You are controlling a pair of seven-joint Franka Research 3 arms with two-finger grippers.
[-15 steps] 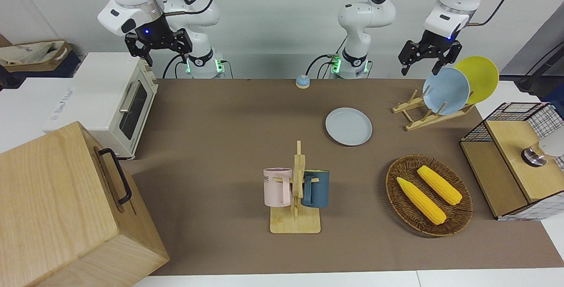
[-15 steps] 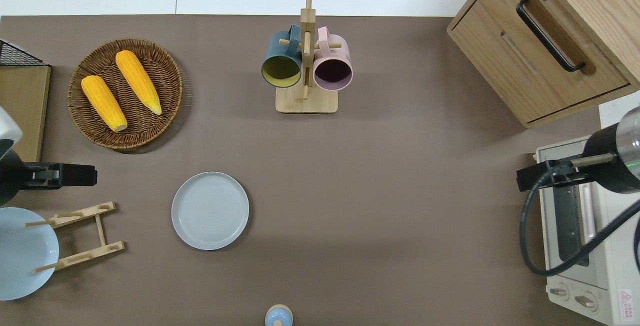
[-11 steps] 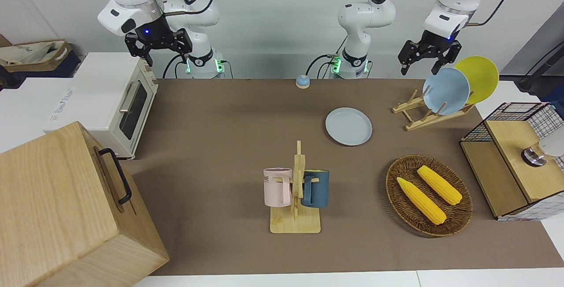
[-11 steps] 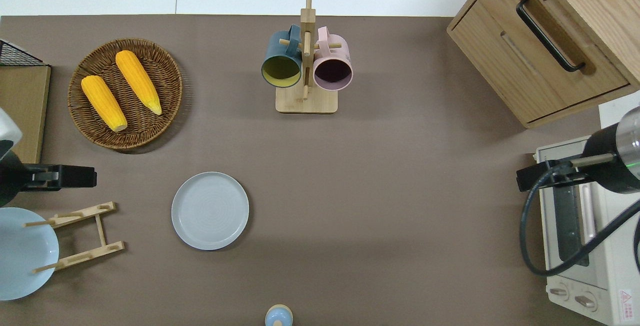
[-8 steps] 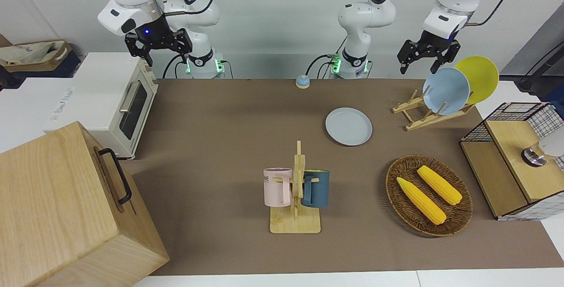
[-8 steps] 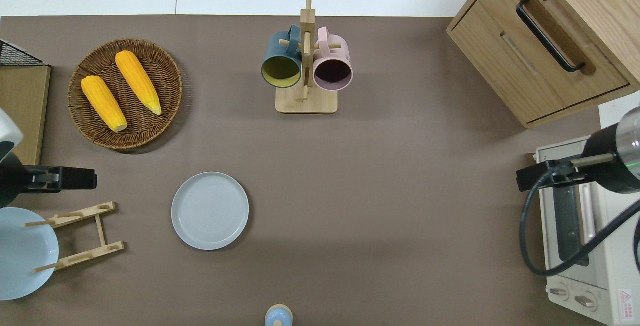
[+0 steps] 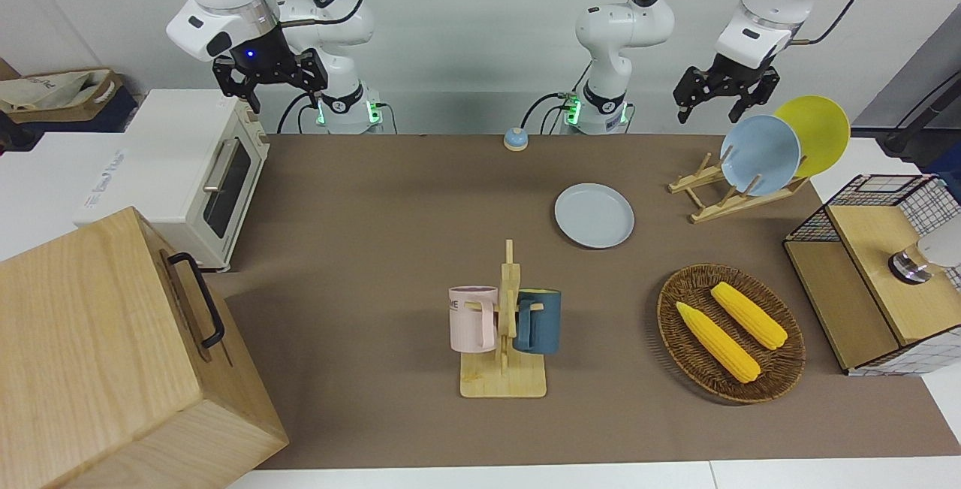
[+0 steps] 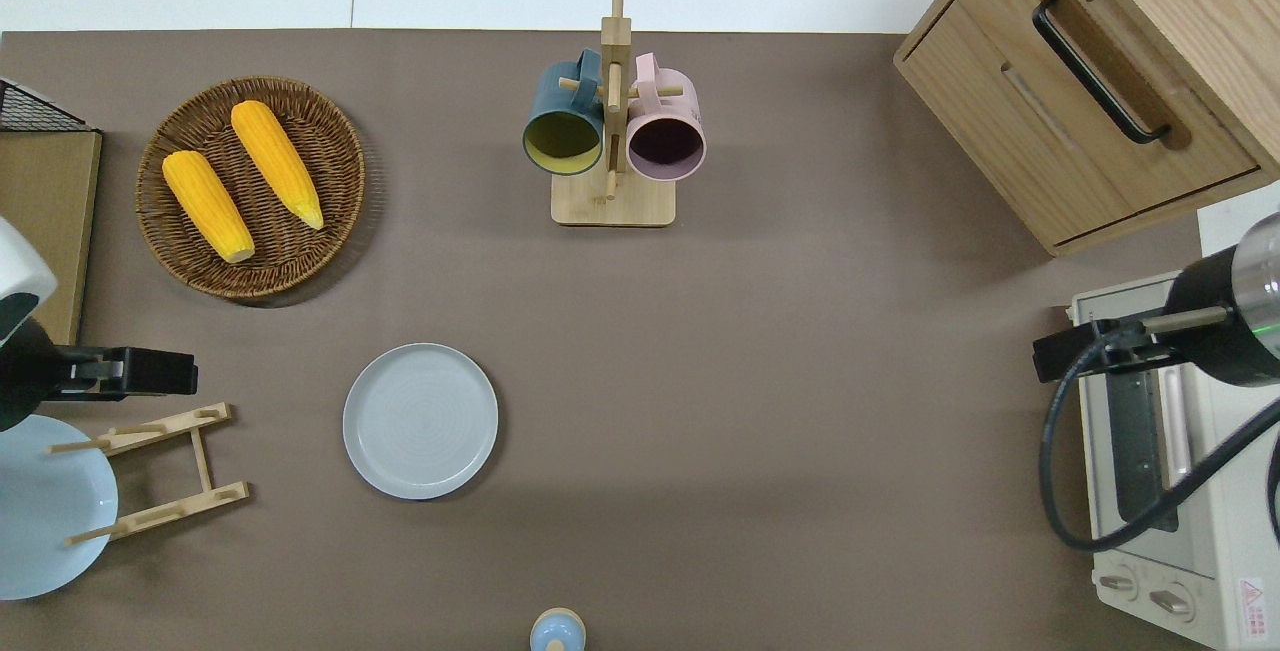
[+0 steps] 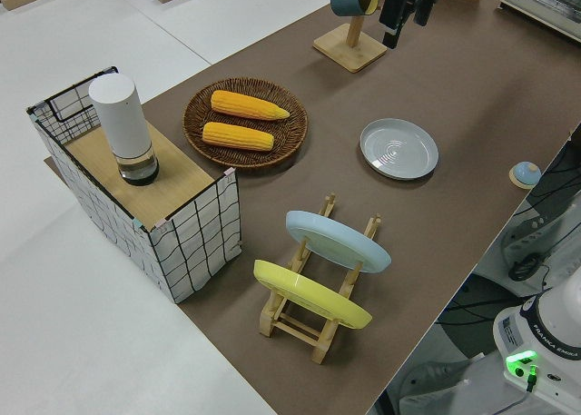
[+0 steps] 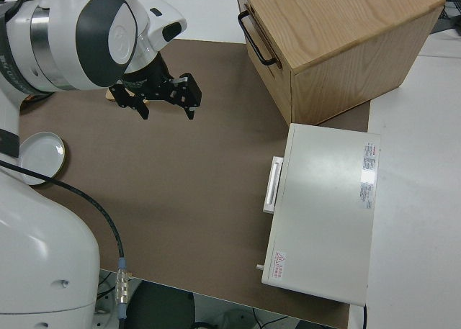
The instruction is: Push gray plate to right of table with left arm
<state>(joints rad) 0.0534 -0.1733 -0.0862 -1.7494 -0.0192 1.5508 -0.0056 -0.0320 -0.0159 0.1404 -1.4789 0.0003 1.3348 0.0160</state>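
While gray plate (image 8: 420, 421) lies untouched, left fingers (image 7: 685, 102) spread

Bare table (image 8: 780, 381) flanks the gray plate (image 8: 420, 421) (dish rack (image 8: 114, 442) opposite).

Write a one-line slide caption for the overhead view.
Gray plate lies flat on the table; left hand hangs open beside the plate rack.

— How many plates in all?
— Three: one gray plate (image 7: 594, 215) flat on the table (image 7: 375, 203), plus a bluer plate (image 7: 760, 155) and a yellow plate (image 7: 818, 132) upright in one wooden rack (image 7: 724, 200).
— Mugs?
— Two, a pink mug (image 7: 473, 318) and a dark blue mug (image 7: 538, 321), on a single stand (image 7: 504, 376).
— Corn?
— Two cobs (image 7: 717, 341) (image 7: 749, 315) in one wicker basket (image 7: 781, 384).
— Arms?
— Two.
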